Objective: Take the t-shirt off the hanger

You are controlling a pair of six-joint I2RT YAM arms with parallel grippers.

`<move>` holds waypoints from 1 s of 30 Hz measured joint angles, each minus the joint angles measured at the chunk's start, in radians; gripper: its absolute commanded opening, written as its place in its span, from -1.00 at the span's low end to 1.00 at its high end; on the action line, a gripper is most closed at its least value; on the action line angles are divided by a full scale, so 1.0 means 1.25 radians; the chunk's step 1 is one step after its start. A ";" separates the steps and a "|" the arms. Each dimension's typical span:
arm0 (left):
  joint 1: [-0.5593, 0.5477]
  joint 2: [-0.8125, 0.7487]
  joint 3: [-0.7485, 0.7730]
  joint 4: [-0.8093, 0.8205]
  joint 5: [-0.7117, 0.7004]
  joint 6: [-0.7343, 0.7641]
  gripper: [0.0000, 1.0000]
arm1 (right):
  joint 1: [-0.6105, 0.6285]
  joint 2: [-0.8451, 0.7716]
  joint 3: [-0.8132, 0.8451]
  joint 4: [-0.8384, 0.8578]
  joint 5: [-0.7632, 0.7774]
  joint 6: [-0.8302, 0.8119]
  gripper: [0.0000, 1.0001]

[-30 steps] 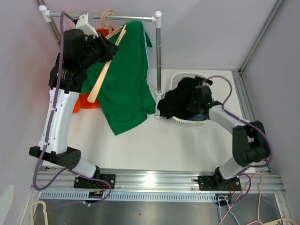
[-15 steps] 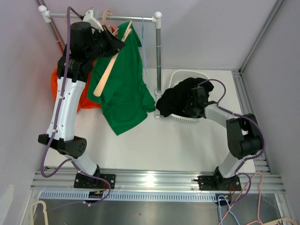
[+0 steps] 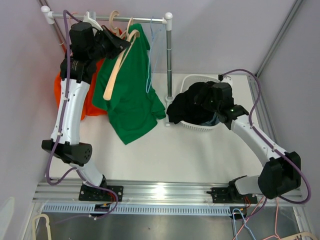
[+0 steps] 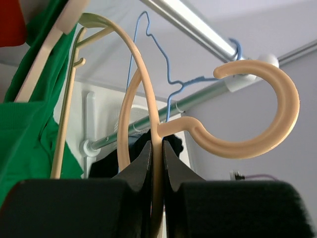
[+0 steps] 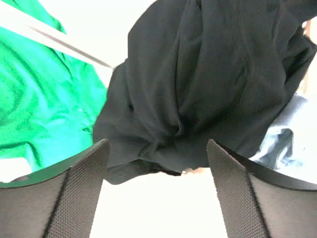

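Left gripper jaws pinch smooth curved beige hanger against draped green t-shirt; right gripper jaws gape empty over crumpled black cloth, contact unclear.

the t-shirt drapes over the hanger below the rail at rear left, with the basket to its right.

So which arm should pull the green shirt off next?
Probably the right. The right gripper is open and free by the black clothes; the left gripper is shut on the hanger.
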 measured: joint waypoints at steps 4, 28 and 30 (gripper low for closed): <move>0.008 0.014 -0.003 0.045 0.013 -0.041 -0.99 | 0.014 -0.051 -0.001 -0.002 0.034 -0.016 0.85; -0.003 0.167 0.059 0.243 0.046 -0.227 -0.99 | 0.113 -0.248 0.004 -0.015 0.103 -0.108 0.99; -0.008 0.169 0.064 0.236 0.039 -0.227 -0.99 | 0.113 -0.248 -0.004 -0.016 0.103 -0.108 0.99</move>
